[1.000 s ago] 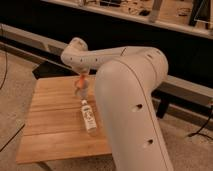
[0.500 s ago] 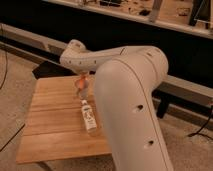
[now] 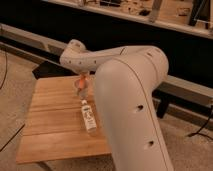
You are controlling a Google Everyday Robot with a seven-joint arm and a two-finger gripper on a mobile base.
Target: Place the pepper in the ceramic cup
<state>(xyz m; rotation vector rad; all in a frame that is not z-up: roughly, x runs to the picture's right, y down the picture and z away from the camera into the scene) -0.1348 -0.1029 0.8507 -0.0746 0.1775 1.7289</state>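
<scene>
My gripper hangs at the end of the white arm over the back middle of the wooden table. It is shut; the small orange-red piece at the fingers is part of the gripper. A small pale thing shows by the gripper, partly hidden by the arm. The fingers, well above the table, are at or close to the pale thing; I cannot tell whether they touch.
A clear bottle with a white label lies on its side on the table. The arm's large white body covers the table's right side. A dark wall and a ledge run behind.
</scene>
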